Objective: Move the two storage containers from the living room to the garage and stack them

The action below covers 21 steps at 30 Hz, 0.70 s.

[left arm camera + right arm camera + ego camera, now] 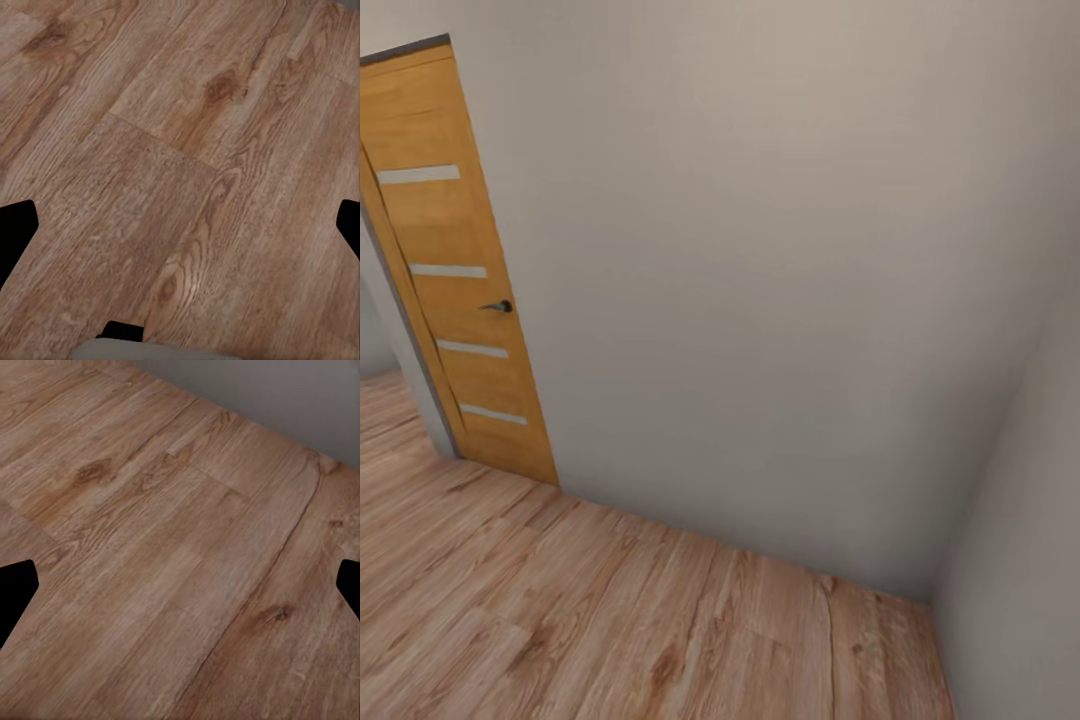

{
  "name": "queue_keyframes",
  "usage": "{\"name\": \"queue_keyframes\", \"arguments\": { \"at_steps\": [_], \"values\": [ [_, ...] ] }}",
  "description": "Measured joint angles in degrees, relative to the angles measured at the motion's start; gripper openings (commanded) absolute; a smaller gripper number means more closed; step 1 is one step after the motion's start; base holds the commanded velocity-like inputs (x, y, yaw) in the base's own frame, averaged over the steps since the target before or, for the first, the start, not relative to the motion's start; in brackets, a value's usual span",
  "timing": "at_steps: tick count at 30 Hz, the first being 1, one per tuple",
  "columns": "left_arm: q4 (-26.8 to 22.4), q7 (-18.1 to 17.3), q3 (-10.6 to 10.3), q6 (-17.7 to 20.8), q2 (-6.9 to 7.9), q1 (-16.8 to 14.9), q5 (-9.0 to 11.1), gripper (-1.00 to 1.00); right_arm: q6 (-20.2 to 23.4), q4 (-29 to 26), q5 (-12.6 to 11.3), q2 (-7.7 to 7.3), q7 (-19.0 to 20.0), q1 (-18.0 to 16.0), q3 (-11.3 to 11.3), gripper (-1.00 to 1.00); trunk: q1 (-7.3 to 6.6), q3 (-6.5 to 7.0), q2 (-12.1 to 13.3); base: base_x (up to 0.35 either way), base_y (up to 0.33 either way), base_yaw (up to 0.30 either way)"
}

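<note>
The two storage containers are out of view, and so is the garage. In the left wrist view my left gripper (180,232) hangs open over light wood planks (187,135), its dark fingertips (15,236) far apart with nothing between them. The right wrist view has my right gripper (180,592) open in the same way above the planks (172,547), fingertips (15,592) at the picture's two sides, with a grey wall base (285,397) close ahead.
I face a room corner in the head view. A beige wall (760,250) runs ahead and meets a side wall (1020,560) at the right. A light wooden door (455,280) with a dark handle (500,306) stands at the left beside an opening (380,400). Wood floor (610,620) lies below.
</note>
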Motion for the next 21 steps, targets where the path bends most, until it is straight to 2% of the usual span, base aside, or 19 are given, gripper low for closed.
{"name": "queue_keyframes", "arguments": {
  "at_steps": [15,21],
  "values": [
    [0.00,0.00,0.00,-0.01,0.09,0.00,0.00,1.00,0.00,0.00,0.00,0.00,0.00,0.00,0.00,1.00,0.00,0.00,0.00,0.318,0.000,0.002],
    [0.00,0.00,0.00,-0.01,0.03,0.00,0.00,1.00,0.00,0.01,0.01,0.00,0.00,-0.01,0.00,1.00,0.02,0.00,0.00,0.217,0.000,0.113]
  ]
}}
